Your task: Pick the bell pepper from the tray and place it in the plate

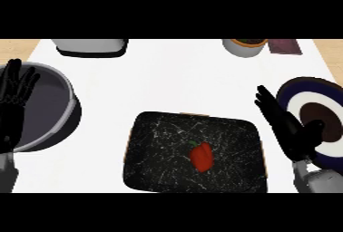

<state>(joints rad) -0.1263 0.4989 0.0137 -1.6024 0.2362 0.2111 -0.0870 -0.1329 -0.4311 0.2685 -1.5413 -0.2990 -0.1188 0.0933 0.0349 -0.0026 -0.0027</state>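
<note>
The right hand (289, 129) (fingers straight and apart, holding nothing) stands between the marbled black tray (154, 131) and the plate (295, 93), so reaching left for the red bell pepper (202, 157) it may knock the tray's rim.

Two black hands show, each made of slim, segmented fingers and a thumb with a faint sheen on the edges. The left hand (15, 102) appears at the left edge of the frame, the right hand (289, 131) at the lower right. Below each wrist a pale grey forearm shell begins (smooth and rounded, with no visible cables or markings).
</note>
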